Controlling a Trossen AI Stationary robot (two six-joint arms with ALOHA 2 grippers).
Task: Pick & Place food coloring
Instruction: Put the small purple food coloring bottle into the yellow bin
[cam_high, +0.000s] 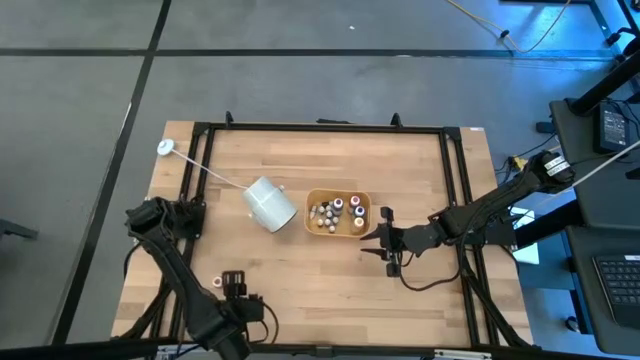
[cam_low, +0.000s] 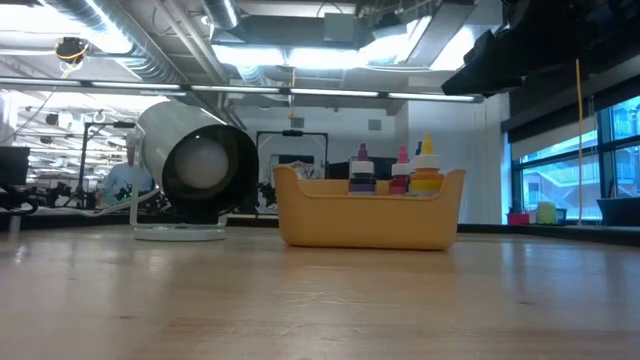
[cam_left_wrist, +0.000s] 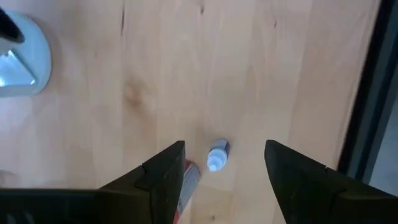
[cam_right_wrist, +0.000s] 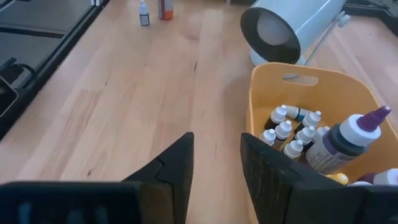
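Several tiny food coloring bottles (cam_high: 335, 212) stand in the yellow-orange tray (cam_high: 312, 200); in the low view three taller ones (cam_low: 402, 170) stick up above its rim. Two more bottles stand on the table near its near left part: a blue-capped one (cam_left_wrist: 217, 154) and a red one (cam_left_wrist: 189, 177). My left gripper (cam_left_wrist: 224, 144) hovers above them, open, pointing down; the blue-capped bottle is between its fingers and the red one beside one finger. My right gripper (cam_high: 385, 240) is open, just right of the tray (cam_right_wrist: 311, 87).
A white desk lamp with a cylindrical shade stands left of the tray, its dark mouth (cam_low: 205, 165) facing the near edge. A white cord with a round end (cam_high: 166, 148) runs from it to the far left corner. A black frame (cam_high: 320, 127) borders the table.
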